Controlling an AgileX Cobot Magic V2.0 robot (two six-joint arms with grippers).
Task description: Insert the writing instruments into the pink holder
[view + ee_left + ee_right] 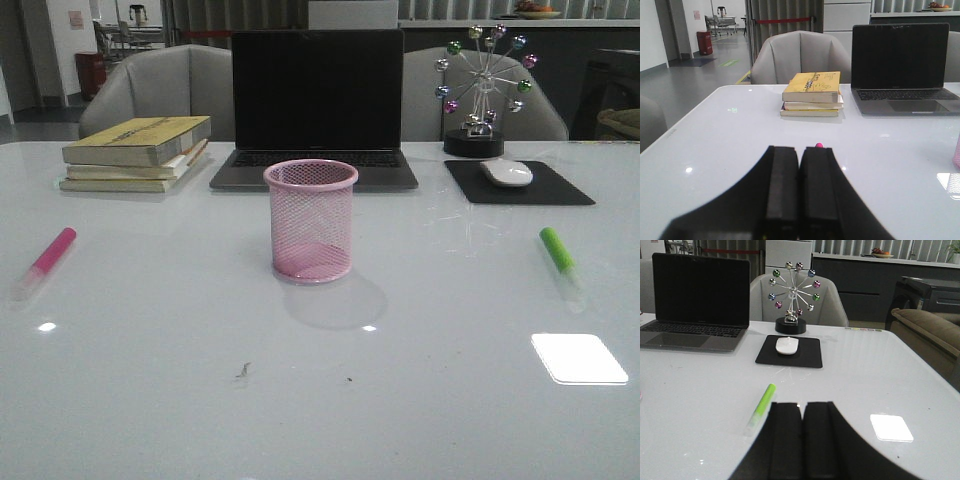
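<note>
You are looking at the pink mesh holder (311,219) standing upright in the middle of the white desk (320,400), in front of the laptop (316,105). The pink highlighter (48,256) is lying flat toward the desk's left side, well apart from the holder, its clear cap end pointing toward you. The green highlighter (559,256) is lying flat toward the right side, also well apart from the holder, clear cap end nearest you.

Your left hand (799,190) is showing its two black fingers pressed together, closed on nothing, with only the tip of the pink highlighter (819,145) peeking just beyond them. Your right hand (801,440) is likewise closed and empty, with the green highlighter (761,406) lying just beside its fingers.

Behind, a stack of books (137,153) is sitting left of the laptop, and a white mouse (506,172) is resting on a black mouse pad (560,188) to its right, near a ferris-wheel desk ornament (484,90).
</note>
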